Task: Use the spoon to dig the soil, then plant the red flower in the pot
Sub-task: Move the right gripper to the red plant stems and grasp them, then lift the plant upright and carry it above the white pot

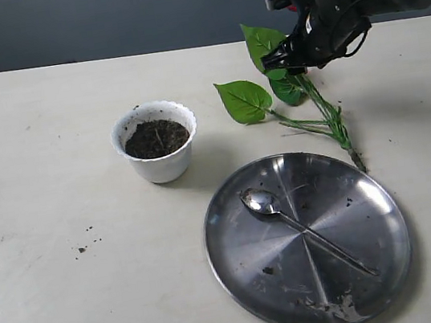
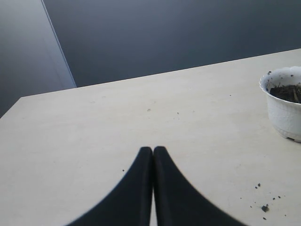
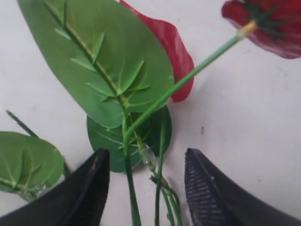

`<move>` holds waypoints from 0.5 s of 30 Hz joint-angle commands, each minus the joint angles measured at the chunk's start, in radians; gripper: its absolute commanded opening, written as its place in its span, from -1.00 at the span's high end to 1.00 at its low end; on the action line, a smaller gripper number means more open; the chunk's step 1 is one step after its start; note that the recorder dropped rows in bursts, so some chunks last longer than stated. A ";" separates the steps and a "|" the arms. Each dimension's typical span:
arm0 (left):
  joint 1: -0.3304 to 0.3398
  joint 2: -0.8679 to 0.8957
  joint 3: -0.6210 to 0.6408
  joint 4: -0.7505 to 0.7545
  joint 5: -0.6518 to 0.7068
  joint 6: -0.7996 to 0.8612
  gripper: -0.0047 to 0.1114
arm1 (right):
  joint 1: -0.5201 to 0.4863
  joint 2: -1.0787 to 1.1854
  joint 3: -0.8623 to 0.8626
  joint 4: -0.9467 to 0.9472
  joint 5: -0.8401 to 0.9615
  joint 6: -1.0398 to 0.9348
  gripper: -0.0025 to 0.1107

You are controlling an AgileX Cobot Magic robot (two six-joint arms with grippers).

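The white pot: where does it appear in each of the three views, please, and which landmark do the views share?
Exterior view: the white pot stands left of centre on the table, soil inside.
Left wrist view: at the right edge, partly cut off.
Right wrist view: not in it; only the red flower between the open right pincer.
Shared landmark: the pale table.

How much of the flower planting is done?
Digging looks finished: the spoon lies on the steel plate, with soil in the pot. Now the right end effector is open around the red flower stems on the table. Lifting it and planting it are left.
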 commanded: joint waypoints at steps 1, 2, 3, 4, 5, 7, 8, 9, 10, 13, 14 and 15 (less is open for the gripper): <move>-0.002 0.003 -0.003 -0.005 -0.007 -0.004 0.89 | -0.005 0.058 -0.054 0.078 0.015 -0.089 0.10; -0.002 0.003 -0.003 -0.005 -0.007 -0.004 0.89 | -0.005 0.071 -0.062 0.078 0.018 -0.089 0.10; -0.002 0.003 -0.003 -0.005 -0.007 -0.004 0.89 | -0.005 0.084 -0.070 0.078 0.021 -0.091 0.10; -0.002 0.003 -0.003 -0.005 -0.007 -0.004 0.89 | -0.005 0.092 -0.075 0.078 0.023 -0.091 0.10; -0.002 0.003 -0.003 -0.005 -0.007 -0.004 0.89 | -0.005 0.101 -0.079 0.076 0.031 -0.091 0.13; -0.002 0.003 -0.003 -0.005 -0.007 -0.004 0.89 | -0.005 0.122 -0.103 0.076 0.078 -0.092 0.42; -0.002 0.003 -0.003 -0.005 -0.007 -0.004 0.89 | -0.005 0.126 -0.111 0.076 0.095 -0.092 0.56; -0.002 0.003 -0.003 -0.005 -0.007 -0.004 0.89 | -0.005 0.128 -0.115 0.076 0.101 -0.092 0.82; -0.002 0.003 -0.003 -0.005 -0.007 -0.004 0.89 | -0.005 0.126 -0.116 0.076 0.101 -0.092 0.96; -0.002 0.003 -0.003 -0.005 -0.007 -0.004 0.89 | -0.005 0.079 -0.116 0.071 0.078 -0.092 0.96; -0.002 0.003 -0.003 -0.005 -0.007 -0.004 0.89 | -0.005 0.066 -0.116 0.071 0.068 -0.092 0.96; -0.002 0.003 -0.003 -0.005 -0.007 -0.004 0.89 | -0.005 0.026 -0.116 0.078 0.043 -0.092 0.96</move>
